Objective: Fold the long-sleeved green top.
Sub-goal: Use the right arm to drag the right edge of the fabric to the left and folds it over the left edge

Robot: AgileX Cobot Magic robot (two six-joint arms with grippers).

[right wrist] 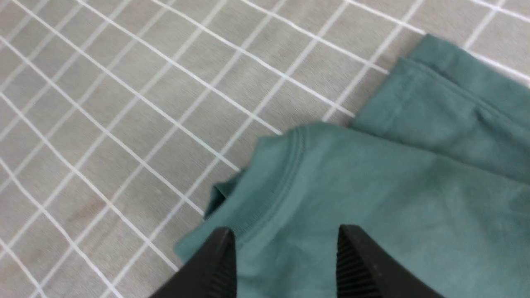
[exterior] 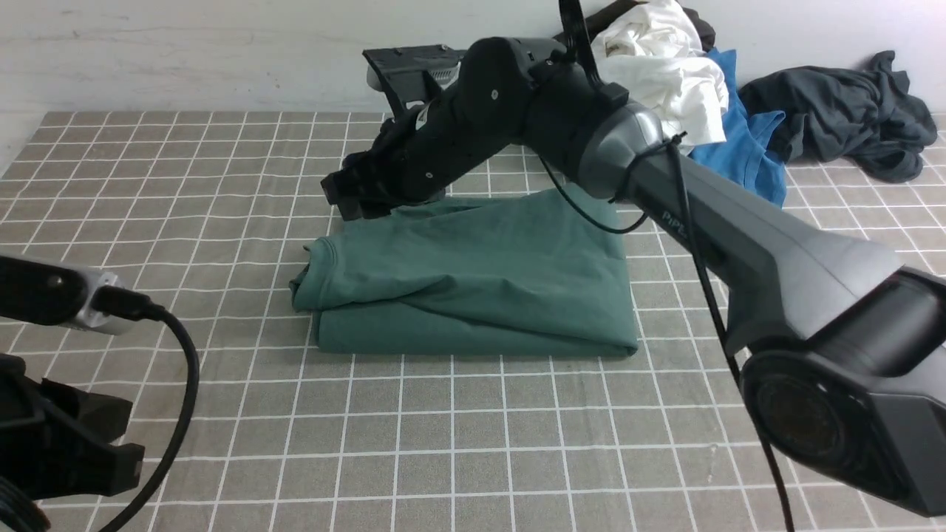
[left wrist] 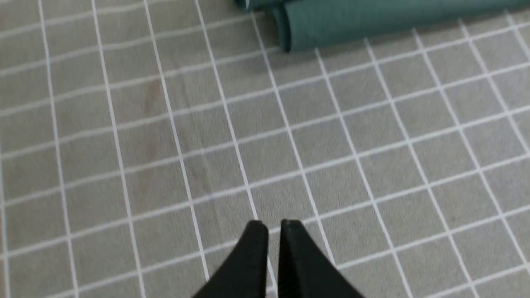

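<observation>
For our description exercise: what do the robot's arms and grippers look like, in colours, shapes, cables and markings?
The right arm is black and dark grey with a silver-grey collar, white lettering and a thin black cable. The left arm is black with a silver plug and thick black cable. The left gripper and right gripper have black tapered fingers; the right's are ribbed.

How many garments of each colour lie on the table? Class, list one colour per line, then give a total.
Green top: 1
White garment: 1
Blue garment: 1
Dark grey garment: 1
Total: 4; a dark scrap behind the white one may be a fifth.
</observation>
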